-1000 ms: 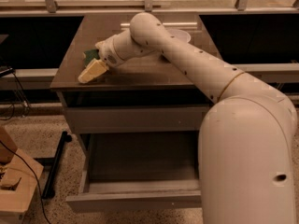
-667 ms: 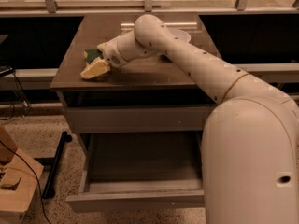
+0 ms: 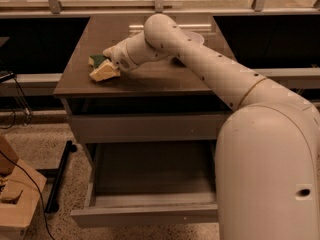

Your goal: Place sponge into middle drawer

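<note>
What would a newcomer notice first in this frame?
The bulky white arm dominates, sweeping from the lower right up over the dark countertop. Its gripper is at the green and yellow sponge near the counter's left edge. Below, the middle drawer stands pulled open, its dark floor showing.

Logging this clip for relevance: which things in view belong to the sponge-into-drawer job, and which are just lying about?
Belongs to the job:
- sponge, on the left of the countertop
- gripper, right at the sponge
- middle drawer, pulled open below

Just lying about:
- white bowl, at the back of the countertop
- wooden box, on the floor at left
</note>
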Controlling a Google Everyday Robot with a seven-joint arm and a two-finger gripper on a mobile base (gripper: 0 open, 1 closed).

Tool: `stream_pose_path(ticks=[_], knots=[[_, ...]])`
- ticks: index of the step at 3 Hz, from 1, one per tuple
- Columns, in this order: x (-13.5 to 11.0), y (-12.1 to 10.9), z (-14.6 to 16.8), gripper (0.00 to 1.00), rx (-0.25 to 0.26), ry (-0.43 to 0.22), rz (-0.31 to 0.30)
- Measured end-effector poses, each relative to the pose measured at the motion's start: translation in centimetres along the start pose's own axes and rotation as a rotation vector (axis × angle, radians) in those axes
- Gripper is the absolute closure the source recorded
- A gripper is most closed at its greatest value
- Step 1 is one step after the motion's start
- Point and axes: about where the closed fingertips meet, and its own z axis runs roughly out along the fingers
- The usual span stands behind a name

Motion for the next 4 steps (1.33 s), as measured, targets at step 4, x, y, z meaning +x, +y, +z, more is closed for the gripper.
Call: stream_pose_path(ticks=[4], knots=[[-1.9, 3.4, -3.1, 1.0, 0.062, -0.039, -0.063]])
